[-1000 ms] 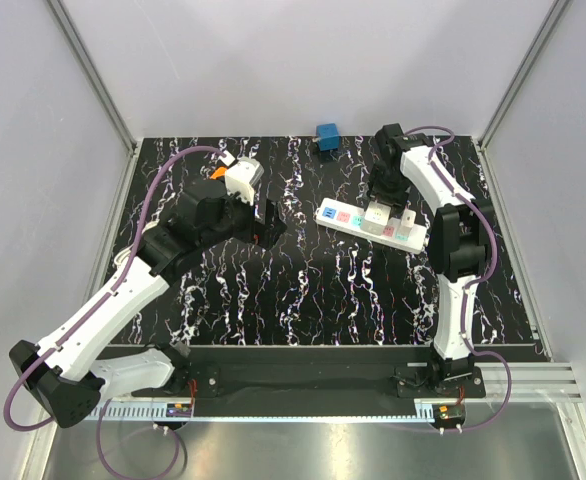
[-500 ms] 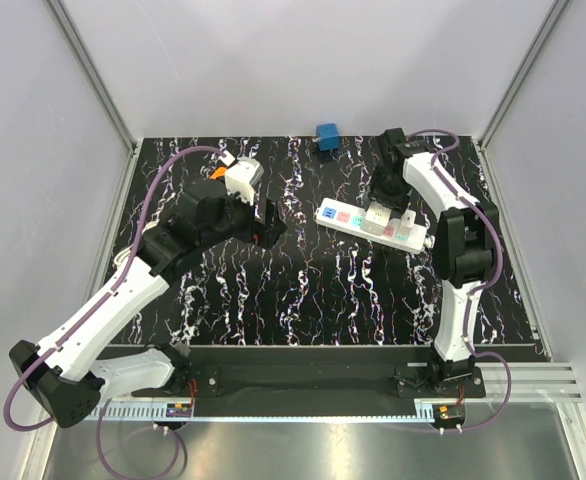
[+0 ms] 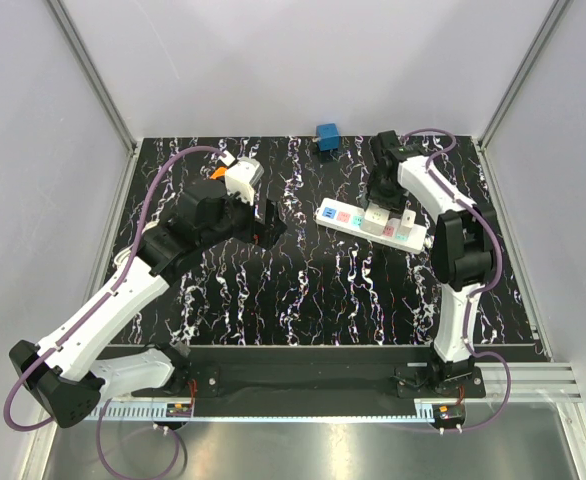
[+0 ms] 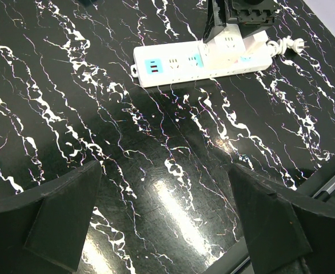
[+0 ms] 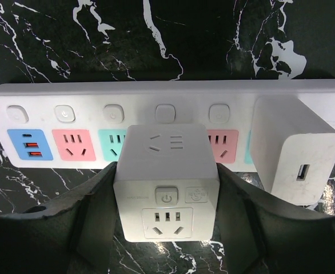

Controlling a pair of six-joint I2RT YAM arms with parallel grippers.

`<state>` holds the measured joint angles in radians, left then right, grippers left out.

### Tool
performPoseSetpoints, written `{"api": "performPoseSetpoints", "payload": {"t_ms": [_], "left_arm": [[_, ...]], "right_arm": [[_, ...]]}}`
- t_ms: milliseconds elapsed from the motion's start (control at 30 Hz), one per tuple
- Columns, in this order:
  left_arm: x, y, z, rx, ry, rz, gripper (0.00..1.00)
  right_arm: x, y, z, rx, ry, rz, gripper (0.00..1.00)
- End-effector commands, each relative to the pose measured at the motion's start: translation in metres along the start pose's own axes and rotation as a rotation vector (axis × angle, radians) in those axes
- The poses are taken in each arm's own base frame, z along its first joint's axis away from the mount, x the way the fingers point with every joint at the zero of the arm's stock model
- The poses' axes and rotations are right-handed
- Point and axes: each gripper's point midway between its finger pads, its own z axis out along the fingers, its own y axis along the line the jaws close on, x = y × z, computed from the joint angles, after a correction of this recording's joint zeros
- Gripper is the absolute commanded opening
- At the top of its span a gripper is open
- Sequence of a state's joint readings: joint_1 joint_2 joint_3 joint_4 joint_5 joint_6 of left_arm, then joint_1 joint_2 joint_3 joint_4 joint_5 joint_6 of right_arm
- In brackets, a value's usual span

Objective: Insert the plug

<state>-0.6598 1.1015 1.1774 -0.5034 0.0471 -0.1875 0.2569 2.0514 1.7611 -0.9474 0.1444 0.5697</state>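
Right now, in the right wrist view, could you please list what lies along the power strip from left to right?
First the blue USB panel → pink socket → teal socket → white cube adapter → second pink socket → white USB charger.

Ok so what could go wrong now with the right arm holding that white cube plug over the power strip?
The cube plug in the right tool hides its prongs, so misalignment could go unseen. The power strip lies loose, the left tool open and far off, so pressing may shift it. The white charger close beside the cube could get bumped.
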Motion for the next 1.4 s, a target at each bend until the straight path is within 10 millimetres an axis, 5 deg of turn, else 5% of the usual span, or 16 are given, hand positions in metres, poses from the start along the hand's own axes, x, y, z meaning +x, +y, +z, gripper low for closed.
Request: {"api": "performPoseSetpoints", "payload": {"t_ms": [0, 600, 700, 733, 867, 933, 1067, 1367], "left_arm": [[-0.013, -0.001, -0.002, 0.001, -0.054, 0.017, 0.99], [-0.019, 0.014, -0.009, -0.079, -0.087, 0.028, 0.99], [-0.021, 0.018, -0.012, -0.102, -0.099, 0.022, 0.99], [-0.021, 0.018, -0.013, -0.103, -0.1, 0.021, 0.99], [-0.022, 0.023, -0.014, -0.125, -0.106, 0.012, 0.99], [-0.022, 0.03, -0.014, -0.164, -0.109, 0.004, 0.99], [-0.021, 0.035, -0.015, -0.196, -0.114, -0.003, 0.99], [-0.021, 0.034, -0.016, -0.184, -0.119, 0.022, 0.99]], "right_arm": [[0.025, -0.009, 0.017, 0.102, 0.041, -0.043, 0.0], [0.058, -0.017, 0.052, 0.149, 0.034, -0.048, 0.0], [0.046, -0.008, 0.039, 0.113, 0.004, -0.036, 0.0], [0.04, -0.003, 0.033, 0.091, -0.008, -0.034, 0.07], [0.001, 0.023, -0.011, 0.004, -0.096, -0.023, 0.45], [-0.009, 0.028, -0.03, -0.019, -0.118, -0.02, 0.54], [-0.032, 0.039, -0.069, -0.077, -0.184, -0.023, 0.99], [-0.045, 0.03, -0.137, -0.136, -0.261, -0.049, 1.0]]}}
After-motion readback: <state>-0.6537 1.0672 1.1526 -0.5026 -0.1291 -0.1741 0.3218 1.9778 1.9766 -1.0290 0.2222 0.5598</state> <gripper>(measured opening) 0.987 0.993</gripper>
